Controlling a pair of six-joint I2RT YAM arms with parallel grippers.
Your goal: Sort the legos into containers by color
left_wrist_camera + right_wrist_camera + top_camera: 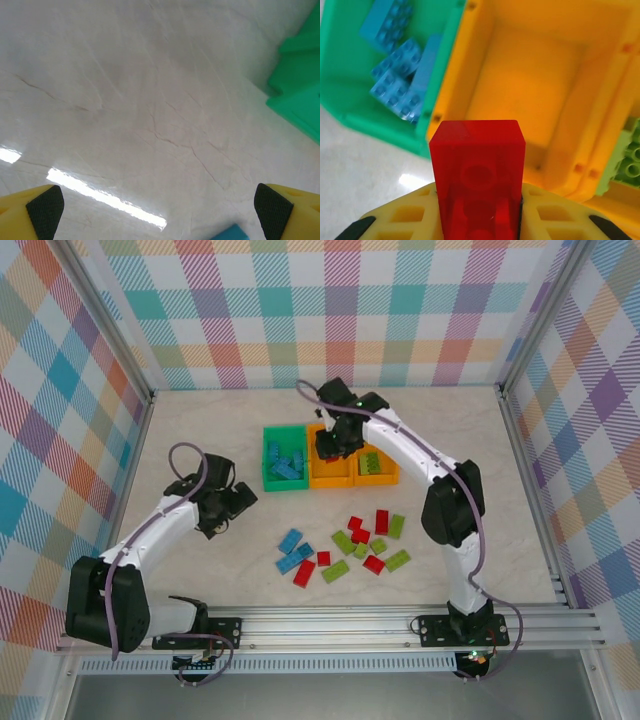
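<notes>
My right gripper (477, 220) is shut on a red lego (477, 165) that stands up between its yellow fingers. It hangs over the near rim of the middle orange container (530, 95), whose inside is bare. From above, this gripper (330, 445) sits over that orange bin (331, 478). To its left, the green container (266, 460) holds several blue legos (395, 85). Lime green legos (372, 462) lie in the right orange container (378, 482). My left gripper (235, 502) stands open and holds nothing, low over the table left of the loose legos.
Loose legos lie scattered near the table's front middle: blue (293, 550), red (382, 521) and lime green (343, 542). In the left wrist view a green bin corner (297, 95) shows at the right and a blue lego edge (232, 234) at the bottom. Plaid walls enclose the table.
</notes>
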